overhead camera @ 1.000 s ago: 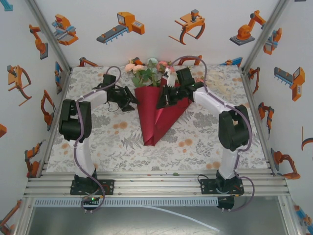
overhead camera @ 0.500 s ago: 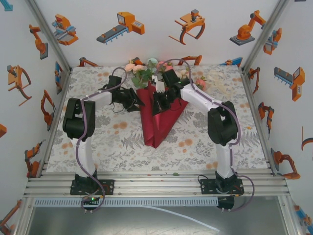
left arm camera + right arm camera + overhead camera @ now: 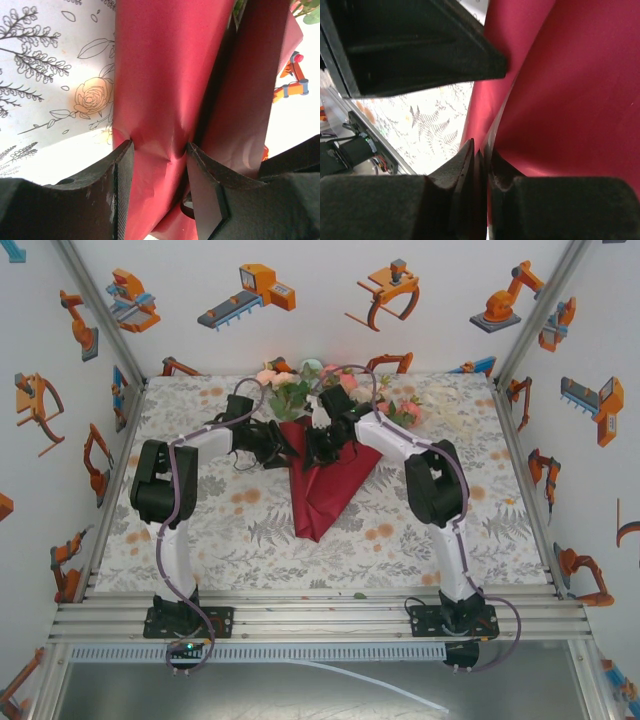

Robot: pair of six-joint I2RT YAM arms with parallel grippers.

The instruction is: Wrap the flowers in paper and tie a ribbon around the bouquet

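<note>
1. Setting: a table under a white cloth (image 3: pixel 220 530) printed with grey leaves and orange blooms. It is enclosed by white walls (image 3: pixel 300 330) bearing orange robot drawings.
2. Dark red paper (image 3: pixel 325 485): a thin, creased sheet folded into a cone at the table's centre. Its tip points toward the arm bases and its mouth faces the far edge.
3. Roses (image 3: pixel 290 390): pink, peach and cream blooms with green leaves, at the cone's mouth. Further blooms lie just to its right.
4. Left gripper (image 3: pixel 285 445): at the cone's upper left edge. In the wrist view (image 3: pixel 159 147) its jaws, partly closed, pinch a rolled fold of the paper (image 3: pixel 160 75), which is creased at both fingertips.
5. Right gripper (image 3: pixel 318 450): on the cone's upper part, just beside the left one. In the wrist view (image 3: pixel 482 155) the jaws are narrow and a thin paper (image 3: pixel 570 100) edge runs into the slit. Whether it is clamped, I cannot tell.
</note>
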